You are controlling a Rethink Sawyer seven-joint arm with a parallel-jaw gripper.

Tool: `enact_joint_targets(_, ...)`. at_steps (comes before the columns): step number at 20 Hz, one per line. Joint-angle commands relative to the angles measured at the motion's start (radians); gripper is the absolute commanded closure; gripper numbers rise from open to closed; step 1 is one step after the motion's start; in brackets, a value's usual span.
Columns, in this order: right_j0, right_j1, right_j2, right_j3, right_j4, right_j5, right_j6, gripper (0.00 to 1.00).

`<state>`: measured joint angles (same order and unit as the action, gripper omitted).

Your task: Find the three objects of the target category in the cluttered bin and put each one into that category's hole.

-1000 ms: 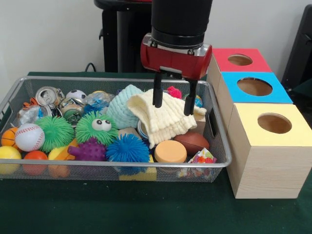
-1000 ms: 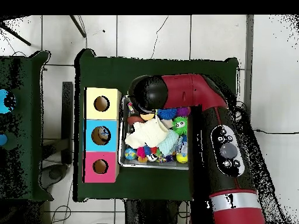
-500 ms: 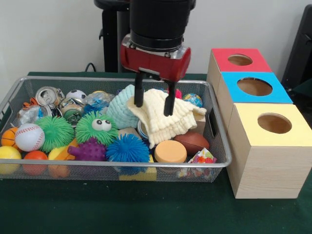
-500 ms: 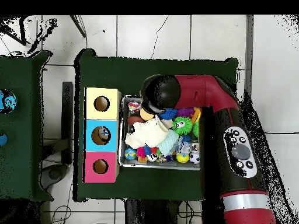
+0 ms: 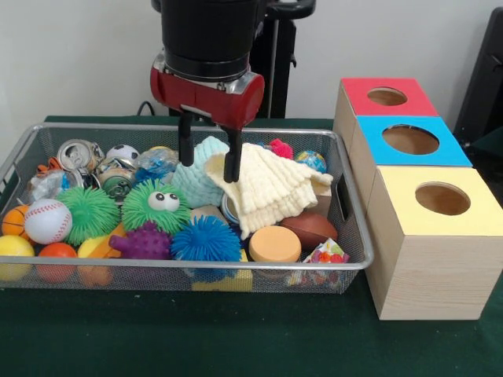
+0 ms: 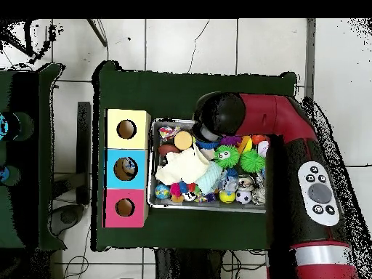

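Note:
My gripper [image 5: 209, 155] hangs open over the middle of the wire bin [image 5: 196, 265], and nothing is between its fingers. One fingertip is in front of a teal knitted piece [image 5: 195, 179]; the other is at the left edge of a folded cream cloth [image 5: 271, 188]. Below and to the left are two green spiky balls [image 5: 156, 206], one with eyes, a purple one [image 5: 145, 242] and a blue one [image 5: 206, 239]. Three wooden boxes with round holes stand to the right: red [image 5: 385, 96], blue [image 5: 410, 140], yellow [image 5: 440, 198]. In the overhead view the arm [image 6: 218, 120] covers part of the bin [image 6: 154, 163].
The bin also holds a baseball [image 5: 47, 220], crushed cans [image 5: 77, 153], a small soccer ball [image 5: 122, 152], an orange disc [image 5: 274, 243], a brown football [image 5: 310, 229] and orange and yellow balls at the left. Green cloth [image 5: 236, 330] covers the table.
In the front view, the gripper has moved left across the bin, from over the cream cloth to over the teal knitted piece. It stays open. The bin's contents have not moved.

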<state>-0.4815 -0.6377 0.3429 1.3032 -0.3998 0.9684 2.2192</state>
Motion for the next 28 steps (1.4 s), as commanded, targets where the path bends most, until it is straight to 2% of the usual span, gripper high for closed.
enact_joint_targets(1, 0.001, -0.021, 0.001, 0.063, 0.008, 0.091, -0.093, 0.0)
enact_joint_targets(6, 0.016, -0.047, -0.02, 0.093, 0.008, 0.096, -0.055, 0.0)
enact_joint_targets(9, 0.044, -0.071, -0.065, 0.112, 0.008, 0.101, 0.035, 0.0)
enact_joint_targets(11, 0.057, -0.069, -0.088, 0.092, 0.008, 0.117, 0.065, 0.0)
enact_joint_targets(20, 0.076, -0.04, -0.128, 0.038, 0.032, 0.167, 0.065, 0.0)
enact_joint_targets(28, 0.106, -0.04, -0.169, 0.022, 0.054, 0.195, 0.091, 0.0)
